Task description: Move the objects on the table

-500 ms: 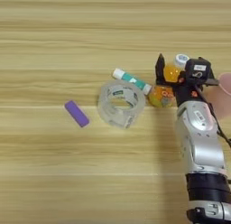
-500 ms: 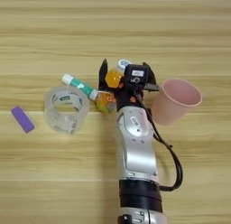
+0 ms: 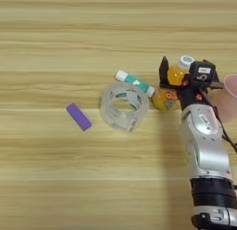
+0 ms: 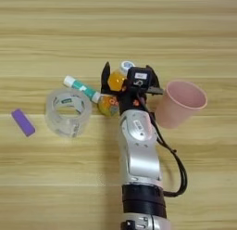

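Observation:
The small orange juice bottle (image 4: 112,95) stands on the table (image 4: 55,178) with its white cap (image 4: 126,66) on top. My right gripper (image 4: 127,69) stands open over the bottle's upper part. One black finger (image 4: 106,77) is on the bottle's left and the other (image 4: 151,74) on its right, and the gripper body hides part of the bottle. The clear roll of tape (image 3: 125,106) stands just left of the bottle. The purple block (image 3: 78,117) lies flat further left.
A white and teal stick (image 3: 135,83) lies between the tape roll and the bottle, close to both. A pink cup (image 4: 180,104) stands just right of the gripper, near its right finger. My silver forearm (image 4: 139,155) comes up from the bottom edge.

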Tool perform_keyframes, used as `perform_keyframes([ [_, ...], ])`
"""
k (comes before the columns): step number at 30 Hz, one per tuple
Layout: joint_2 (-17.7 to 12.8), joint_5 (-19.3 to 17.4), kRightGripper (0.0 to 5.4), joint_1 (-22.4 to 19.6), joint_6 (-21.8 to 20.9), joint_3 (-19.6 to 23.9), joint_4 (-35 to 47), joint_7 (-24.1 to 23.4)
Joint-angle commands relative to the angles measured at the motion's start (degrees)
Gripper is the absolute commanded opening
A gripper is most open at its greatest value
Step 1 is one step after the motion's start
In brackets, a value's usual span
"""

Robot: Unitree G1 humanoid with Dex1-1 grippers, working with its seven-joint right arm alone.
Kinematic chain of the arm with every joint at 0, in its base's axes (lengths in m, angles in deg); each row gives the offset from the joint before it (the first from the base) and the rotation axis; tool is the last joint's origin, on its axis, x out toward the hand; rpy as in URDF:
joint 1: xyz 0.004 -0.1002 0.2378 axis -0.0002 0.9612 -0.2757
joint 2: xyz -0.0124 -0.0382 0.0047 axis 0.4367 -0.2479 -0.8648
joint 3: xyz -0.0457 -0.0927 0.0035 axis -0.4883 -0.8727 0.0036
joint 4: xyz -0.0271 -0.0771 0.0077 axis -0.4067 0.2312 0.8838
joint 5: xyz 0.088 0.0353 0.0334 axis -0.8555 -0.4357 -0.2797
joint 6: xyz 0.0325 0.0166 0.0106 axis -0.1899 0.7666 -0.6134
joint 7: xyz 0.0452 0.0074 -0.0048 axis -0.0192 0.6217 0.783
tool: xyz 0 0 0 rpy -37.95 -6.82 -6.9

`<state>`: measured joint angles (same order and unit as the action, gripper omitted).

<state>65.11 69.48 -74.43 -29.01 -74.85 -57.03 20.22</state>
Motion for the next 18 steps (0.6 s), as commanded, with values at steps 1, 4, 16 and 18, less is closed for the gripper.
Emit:
perform_keyframes([
  [1,-1.57,-0.31,5.35,-3.46,-1.46,0.13,2.42,0.45],
  [4,-1.57,-0.32,5.35,-3.46,-1.44,0.13,2.42,0.52],
  [16,-1.5,-0.13,4.61,-3.38,-1.33,-0.13,2.16,1.22],
  [18,-1.4,-0.74,4.42,-3.39,-0.78,-0.36,2.08,1.97],
])
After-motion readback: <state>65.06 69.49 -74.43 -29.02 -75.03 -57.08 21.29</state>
